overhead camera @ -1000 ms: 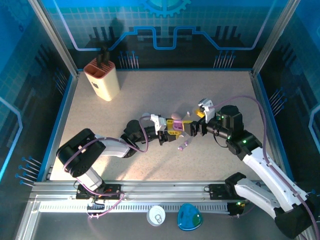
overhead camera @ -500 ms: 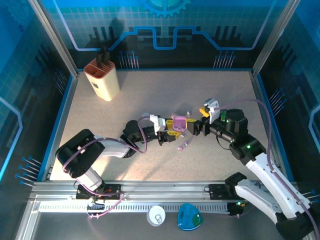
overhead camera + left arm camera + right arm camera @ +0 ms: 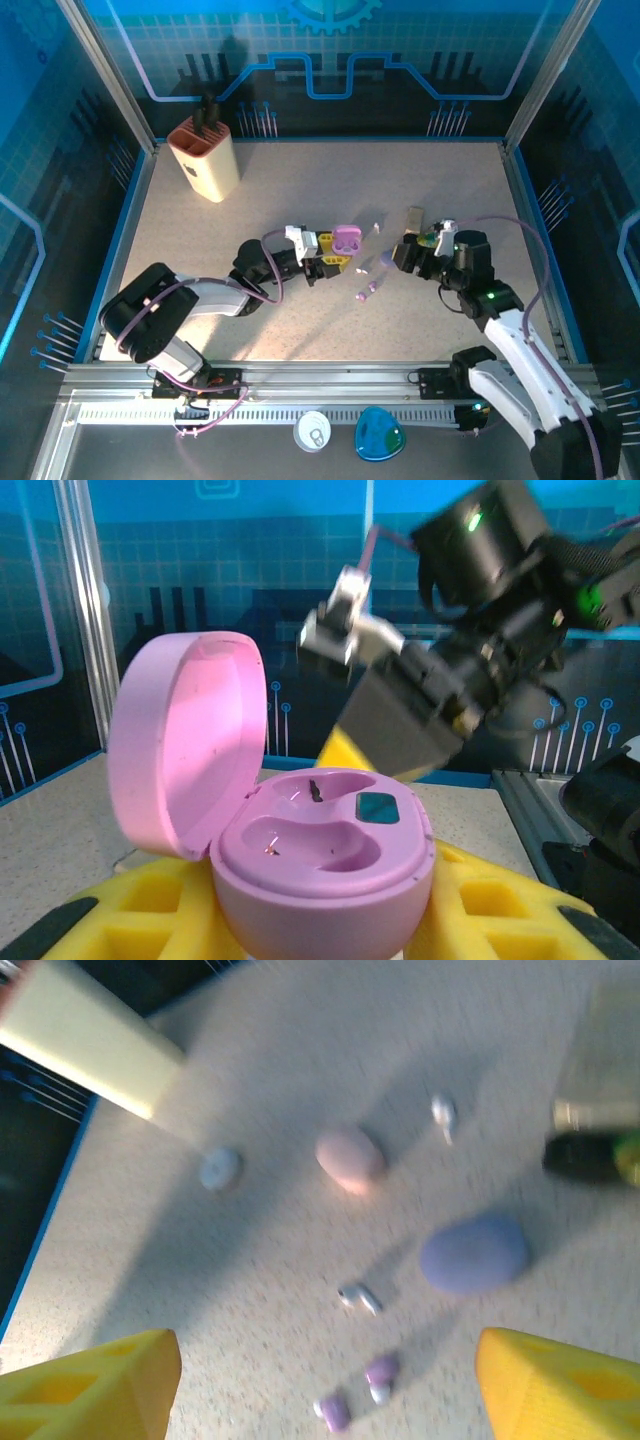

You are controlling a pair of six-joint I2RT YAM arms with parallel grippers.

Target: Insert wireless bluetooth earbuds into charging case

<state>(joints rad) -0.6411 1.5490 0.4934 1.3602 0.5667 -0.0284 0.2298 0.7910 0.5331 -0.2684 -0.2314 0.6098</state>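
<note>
My left gripper [image 3: 333, 257] [image 3: 320, 920] is shut on a pink charging case [image 3: 345, 240] [image 3: 325, 855], its yellow pads [image 3: 500, 910] pressing both sides. The lid stands open at the left and both wells are empty. Two lavender earbuds [image 3: 381, 1374] [image 3: 366, 291] lie on the table between the wide-apart yellow fingertips [image 3: 100, 1380] of my open right gripper [image 3: 330, 1390] [image 3: 402, 254]. A white earbud [image 3: 358, 1298] lies just beyond them and another [image 3: 443, 1112] farther off. The right gripper sits to the right of the held case, apart from it.
A closed lavender case [image 3: 475, 1252], a closed pink case [image 3: 350, 1158] and a small pale round case [image 3: 220, 1167] lie on the table. A cream holder [image 3: 205, 158] stands at the back left. Blue-framed walls [image 3: 125, 230] border the table.
My right gripper has drawn back to the right, away from the held case, and its wrist has turned. The left gripper has shifted slightly left with the case.
</note>
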